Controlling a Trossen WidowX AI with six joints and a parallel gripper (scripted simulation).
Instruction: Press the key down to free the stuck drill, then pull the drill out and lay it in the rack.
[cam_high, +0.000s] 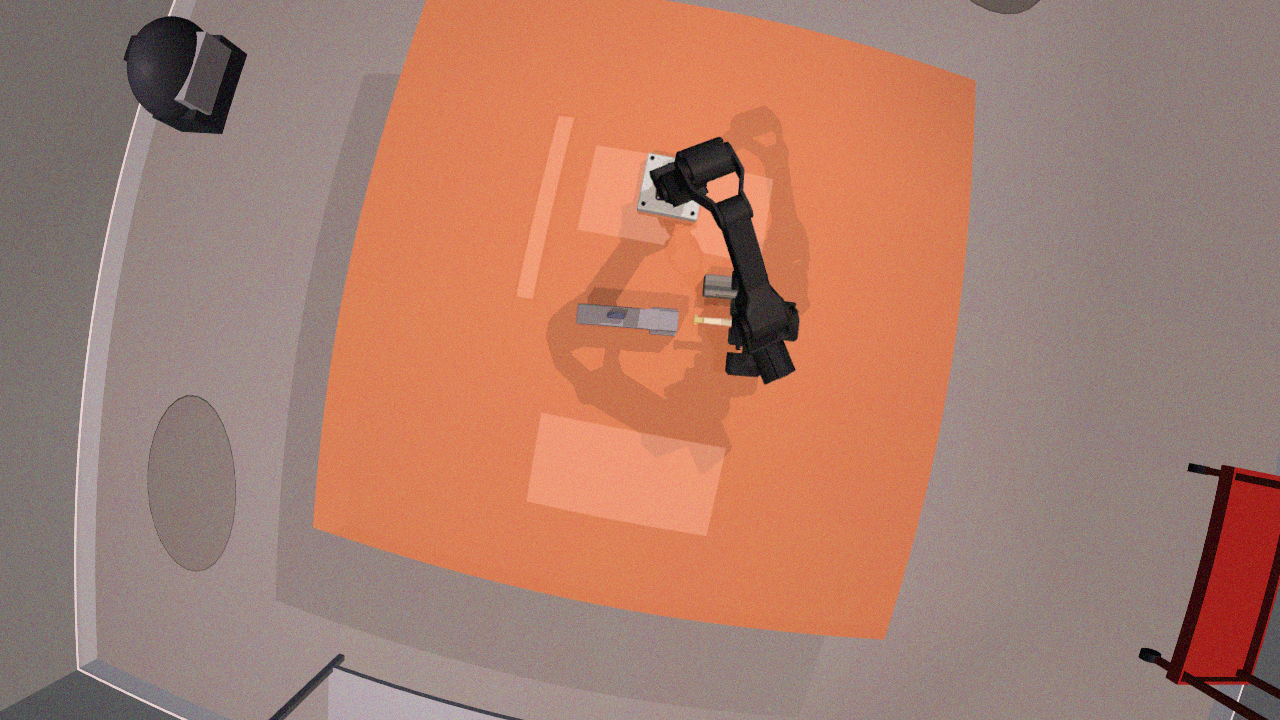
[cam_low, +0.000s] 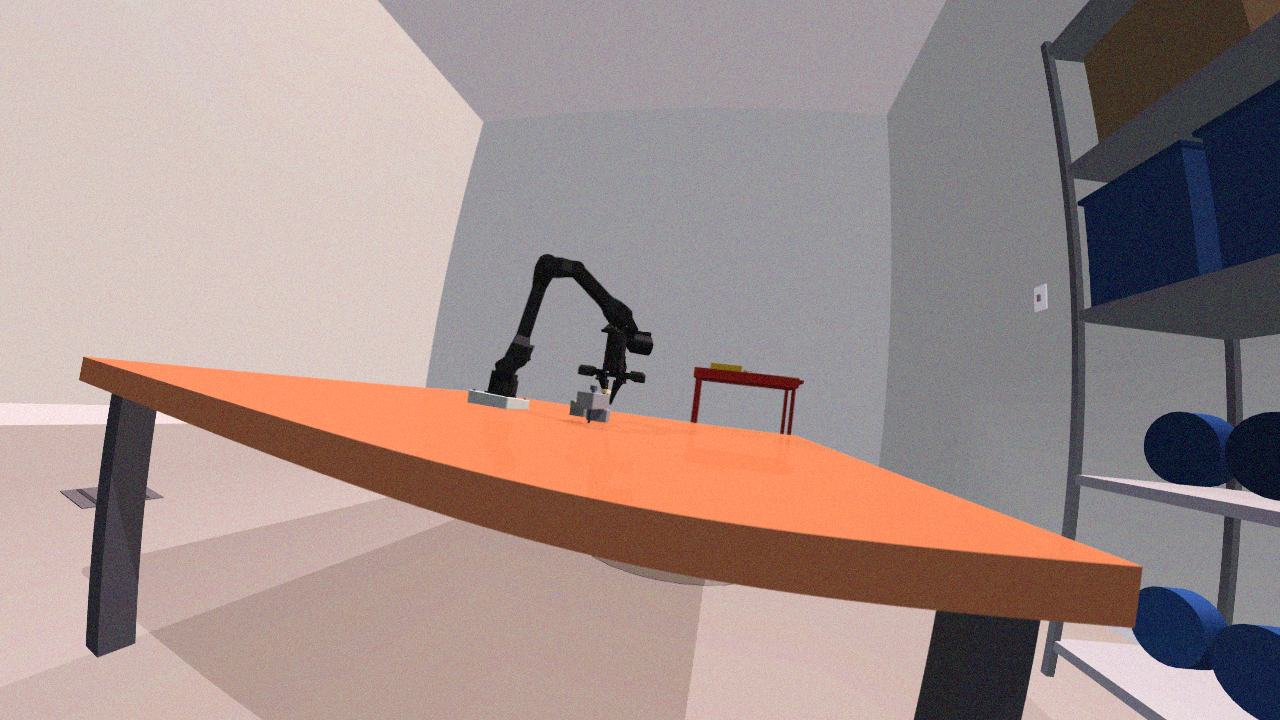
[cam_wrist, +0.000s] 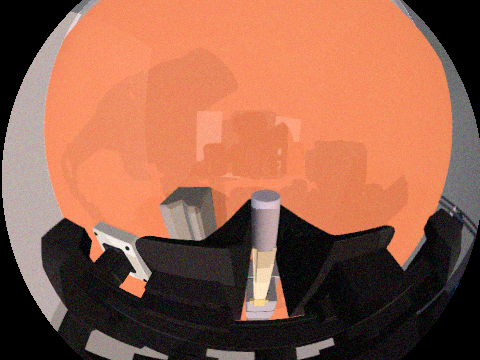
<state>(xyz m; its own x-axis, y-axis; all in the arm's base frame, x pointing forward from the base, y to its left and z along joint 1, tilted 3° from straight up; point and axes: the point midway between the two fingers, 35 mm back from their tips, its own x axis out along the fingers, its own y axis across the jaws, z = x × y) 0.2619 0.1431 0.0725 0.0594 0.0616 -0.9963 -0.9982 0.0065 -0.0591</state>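
Observation:
The drill, a grey cylinder (cam_wrist: 265, 225) with a thin pale yellow shank (cam_high: 713, 320) (cam_wrist: 262, 275), lies level between the fingertips of my gripper (cam_wrist: 265, 235), which is shut on it. In the top view the arm hides the fingers and the grey part. The yellow end is clear of the long grey holder block (cam_high: 657, 320) (cam_low: 591, 400), with a small gap between them. A small dark blue-grey key (cam_high: 616, 314) sits in the top of that block. The grey grooved rack (cam_high: 718, 285) (cam_wrist: 190, 215) stands beside the drill, toward the arm's base, partly under the arm.
The arm's white base plate (cam_high: 669, 213) (cam_low: 497, 399) is bolted to the orange table (cam_high: 429, 402) (cam_low: 537, 447) beyond the rack. The forearm passes over the rack. A red side table (cam_high: 1244, 573) (cam_low: 747, 377) and a shelf stand away from the work table.

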